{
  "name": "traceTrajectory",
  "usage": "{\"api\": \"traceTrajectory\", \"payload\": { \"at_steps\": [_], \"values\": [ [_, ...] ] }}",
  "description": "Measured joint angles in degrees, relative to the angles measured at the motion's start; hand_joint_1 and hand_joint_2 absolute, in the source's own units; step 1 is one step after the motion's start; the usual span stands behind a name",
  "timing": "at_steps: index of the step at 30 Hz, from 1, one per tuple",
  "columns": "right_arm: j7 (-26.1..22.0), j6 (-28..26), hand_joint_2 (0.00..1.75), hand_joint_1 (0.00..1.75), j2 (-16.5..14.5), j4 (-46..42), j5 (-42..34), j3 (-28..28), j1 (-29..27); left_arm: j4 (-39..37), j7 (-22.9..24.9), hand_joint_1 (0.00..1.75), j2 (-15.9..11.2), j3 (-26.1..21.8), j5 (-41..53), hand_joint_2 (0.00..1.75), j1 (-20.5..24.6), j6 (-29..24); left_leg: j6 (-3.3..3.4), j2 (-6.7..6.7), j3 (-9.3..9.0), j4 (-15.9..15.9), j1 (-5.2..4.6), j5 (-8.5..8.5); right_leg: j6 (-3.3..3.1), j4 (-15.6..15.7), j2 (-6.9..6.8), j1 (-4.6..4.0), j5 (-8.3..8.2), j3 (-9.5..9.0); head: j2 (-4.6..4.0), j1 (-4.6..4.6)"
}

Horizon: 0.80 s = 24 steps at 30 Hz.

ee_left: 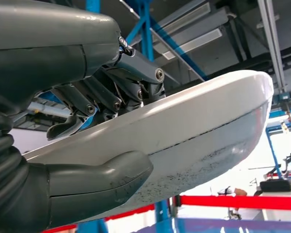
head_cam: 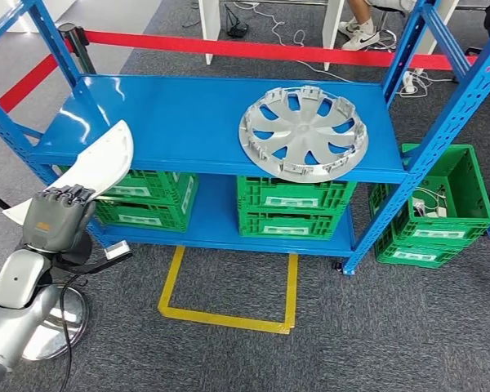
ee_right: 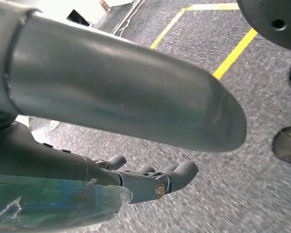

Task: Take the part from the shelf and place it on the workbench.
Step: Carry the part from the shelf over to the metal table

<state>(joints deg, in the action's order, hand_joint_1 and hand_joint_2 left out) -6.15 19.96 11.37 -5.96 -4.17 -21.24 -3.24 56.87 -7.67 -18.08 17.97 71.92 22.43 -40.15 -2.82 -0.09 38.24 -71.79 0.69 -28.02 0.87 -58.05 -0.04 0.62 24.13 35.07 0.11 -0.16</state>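
Nearest to the robot, the left hand (head_cam: 59, 214) grips a white curved part (head_cam: 98, 166). In the left wrist view the thumb (ee_left: 100, 179) presses on one face of the part (ee_left: 195, 126) and the darker fingers (ee_left: 100, 97) lie over the opposite face, so the panel is clamped by its near end and the far end sticks out free. I judge this grip is chosen because the piece is thin and long. The part is lifted just off the front left corner of the blue shelf (head_cam: 187, 122), so the taking looks done and the carrying to the workbench remains.

The right hand (ee_right: 151, 182) hangs over the grey carpet, its fingers slightly curled and apart, holding nothing.

Farther on the shelf lies a silver wheel cover (head_cam: 303, 132), flat, near the right front edge. Below stand green crates (head_cam: 291, 208). Behind runs a red barrier tape (head_cam: 230, 47).
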Motion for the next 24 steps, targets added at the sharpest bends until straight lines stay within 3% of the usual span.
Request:
{"api": "traceTrajectory", "payload": {
  "at_steps": [1, 3, 5, 7, 8, 9, 11, 12, 13, 14, 16, 18, 19, 20, 22, 23, 24],
  "values": [
    [-0.1, 0.0, 0.00, 0.00, -0.1, 0.2, -0.1, 0.2, 0.0, 0.0, -0.2, 1.75, 0.0, -0.1, -0.1, 1.75, 0.1, 0.0, -0.08, 0.00, -2.93, 3.3, 0.12, 0.84, 0.32, -0.3, 0.00, -0.01, -0.45, 0.79, 0.00, -0.01],
    [-0.4, 0.1, 0.00, 0.00, -0.2, 0.7, -0.5, 0.5, 0.0, 0.0, -0.5, 1.75, 0.0, -0.5, -0.4, 1.75, 0.5, 0.0, 0.25, -0.08, -8.52, 11.2, 0.16, -0.18, 1.02, -1.0, 0.03, -0.17, -1.34, 1.99, 0.00, 0.06],
    [-0.9, 0.2, 0.00, 0.00, -0.3, 1.4, -1.1, 1.0, 0.1, 0.0, -0.9, 1.75, 0.0, -1.2, -0.8, 1.75, 0.5, 0.0, 1.25, -0.14, -10.29, 15.0, -0.11, -1.42, 1.55, -1.0, 0.08, -0.23, -2.50, 2.63, 0.00, 0.12],
    [-1.5, 0.2, 0.00, 0.00, -0.7, 2.5, -1.8, 1.6, -0.2, 0.0, -1.5, 1.75, -0.3, -2.2, -1.4, 1.75, -0.1, 0.0, 2.43, 0.04, -9.31, 15.1, -0.17, -0.51, 2.01, -1.0, 0.10, -0.02, -2.52, 3.17, 0.00, 0.12],
    [-1.7, 0.2, 0.00, 0.00, -0.9, 3.0, -2.0, 1.9, -0.4, 0.0, -1.9, 1.75, -0.5, -2.7, -1.7, 1.75, -0.4, 0.0, 2.96, 0.13, -8.70, 15.2, -0.16, 0.15, 2.26, -2.0, 0.10, 0.04, -0.88, 3.66, 0.00, 0.16],
    [-1.9, 0.1, 0.00, 0.00, -1.2, 3.4, -2.2, 2.2, -0.6, 0.0, -2.1, 1.75, -0.7, -3.2, -1.9, 1.75, -0.7, 0.0, 3.38, 0.20, -7.95, 15.2, -0.14, 0.86, 2.47, -4.3, 0.10, 0.07, 1.75, 4.36, 0.00, 0.20],
    [-2.0, 0.1, 0.00, 0.00, -1.6, 3.8, -2.4, 2.7, -0.7, 0.0, -2.3, 1.75, -1.1, -4.0, -2.1, 1.75, -1.2, 0.0, 3.79, 0.20, -6.28, 15.2, -0.33, 2.24, 2.68, -11.6, 0.10, 0.05, 7.66, 6.00, 0.00, 0.32],
    [-2.1, 0.0, 0.00, 0.00, -1.8, 4.0, -2.5, 2.9, -0.6, 0.0, -2.3, 1.75, -1.3, -4.2, -2.1, 1.75, -1.3, 0.0, 3.84, 0.19, -5.35, 15.1, -0.45, 2.94, 2.68, -15.1, 0.10, 0.03, 9.09, 6.37, 0.00, 0.36],
    [-2.1, 0.0, 0.00, 0.00, -1.9, 4.1, -2.6, 3.0, -0.6, 0.0, -2.4, 1.75, -1.4, -4.5, -2.2, 1.75, -1.5, 0.0, 3.83, 0.19, -4.43, 15.1, -0.55, 3.65, 2.60, -17.1, 0.10, 0.00, 9.08, 6.05, 0.00, 0.39],
    [-2.2, 0.0, 0.00, 0.00, -2.1, 4.2, -2.7, 3.2, -0.5, 0.0, -2.4, 1.75, -1.5, -4.6, -2.3, 1.75, -1.8, 0.0, 3.79, 0.19, -3.57, 15.1, -0.64, 4.33, 2.43, -17.4, 0.11, -0.05, 7.89, 4.82, 0.00, 0.39],
    [-2.2, -0.2, 0.00, 0.00, -2.2, 4.3, -3.0, 3.6, -0.4, 0.1, -2.4, 1.75, -2.0, -5.0, -2.6, 1.75, -2.3, 0.0, 3.53, 0.18, -2.17, 15.0, -0.73, 5.60, 1.85, -12.0, 0.20, -0.25, 4.97, -0.42, 0.00, 0.39],
    [-2.1, -0.5, 0.00, 0.00, -2.4, 4.5, -3.4, 4.0, -0.3, 0.4, -2.5, 1.75, -2.9, -6.0, -3.6, 1.75, -3.3, 0.0, 2.99, 0.22, -1.30, 15.0, -0.81, 6.76, 1.30, -3.1, 0.35, -0.58, 5.64, -6.86, 0.00, 0.35],
    [-2.1, -0.7, 0.00, 0.00, -2.6, 4.5, -3.7, 4.3, -0.3, 0.7, -2.7, 1.75, -3.4, -6.7, -4.1, 1.75, -3.9, -0.1, 2.66, 0.29, -1.10, 15.1, -0.77, 7.36, 1.14, 0.0, 0.44, -0.78, 6.52, -8.66, 0.00, 0.36],
    [-2.1, -0.8, 0.00, 0.00, -2.7, 4.6, -3.9, 4.6, -0.4, 1.1, -2.9, 1.75, -3.9, -7.4, -4.6, 1.75, -4.6, -0.1, 2.30, 0.35, -0.99, 15.2, -0.72, 7.94, 1.01, 1.6, 0.47, -0.96, 7.03, -9.32, 0.00, 0.34],
    [-2.0, -1.1, 0.00, 0.00, -3.3, 4.9, -4.4, 5.2, -0.7, 2.1, -3.4, 1.75, -4.9, -9.0, -5.3, 1.75, -6.6, -0.1, 1.58, 0.33, -0.68, 15.5, -0.56, 8.36, 0.36, 1.9, 0.39, -1.00, 6.14, -8.28, 0.00, 0.38],
    [-2.0, -1.3, 0.00, 0.00, -3.5, 5.1, -4.6, 5.5, -0.8, 2.6, -3.5, 1.75, -5.4, -9.8, -5.6, 1.75, -7.9, -0.1, 1.23, 0.26, -0.21, 14.9, -0.52, 7.03, -0.16, 2.0, 0.30, -0.90, 5.43, -7.77, 0.00, 0.33],
    [-2.0, -1.5, 0.00, 0.00, -3.8, 5.2, -4.9, 5.8, -0.9, 3.3, -3.5, 1.75, -6.0, -10.6, -5.8, 1.75, -9.3, -0.1, 0.91, 0.20, 0.50, 13.1, -0.46, 4.47, -0.62, 2.1, 0.23, -0.78, 4.58, -7.10, 0.00, 0.22]
  ]
}}
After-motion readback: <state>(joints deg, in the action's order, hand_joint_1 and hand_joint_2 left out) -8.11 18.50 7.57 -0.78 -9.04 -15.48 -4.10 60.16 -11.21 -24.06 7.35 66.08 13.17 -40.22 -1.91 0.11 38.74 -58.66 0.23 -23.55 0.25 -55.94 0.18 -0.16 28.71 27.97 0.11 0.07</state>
